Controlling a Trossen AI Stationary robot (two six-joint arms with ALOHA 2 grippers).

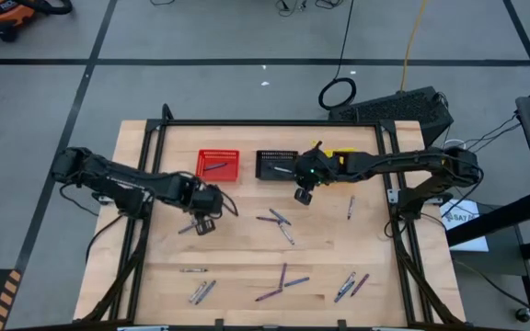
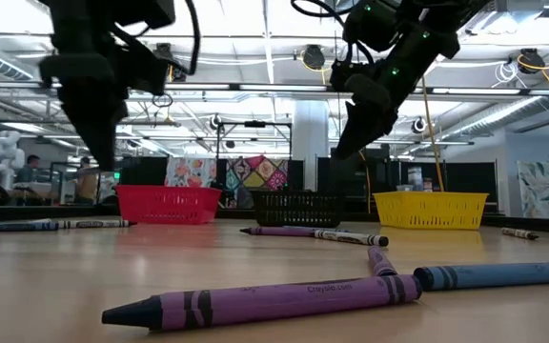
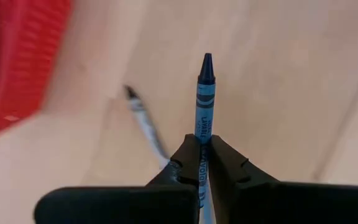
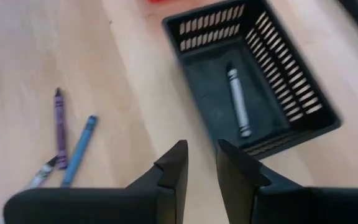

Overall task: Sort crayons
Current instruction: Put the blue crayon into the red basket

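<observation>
At about nine o'clock on the counter (image 1: 247,253), the left hand (image 1: 204,223) is closed on a blue crayon (image 3: 204,93), which juts forward past its fingertips (image 3: 188,155); the crayon's rear end is hidden between them, and a grey crayon (image 3: 143,118) lies blurred on the wood beneath. Wrapper lettering on the blue crayon is partly legible ("LAVABLE" appears, the remainder covered). The right hand (image 1: 303,195) hangs near twelve o'clock, just in front of the black basket (image 1: 277,165), its jaws a narrow gap apart and holding nothing. One grey-white crayon (image 4: 237,102) lies inside that basket; its label cannot be read. The red basket (image 1: 217,165) holds one crayon (colour unclear from above), and the yellow basket (image 2: 431,210) is largely covered by the right arm in the high view. In the low view a purple crayon (image 2: 265,300) reads "Crayola" on its side. Loose crayons (image 1: 279,280) scatter from centre toward six o'clock, several close to the front edge. Open wood remains between the two hands.
</observation>
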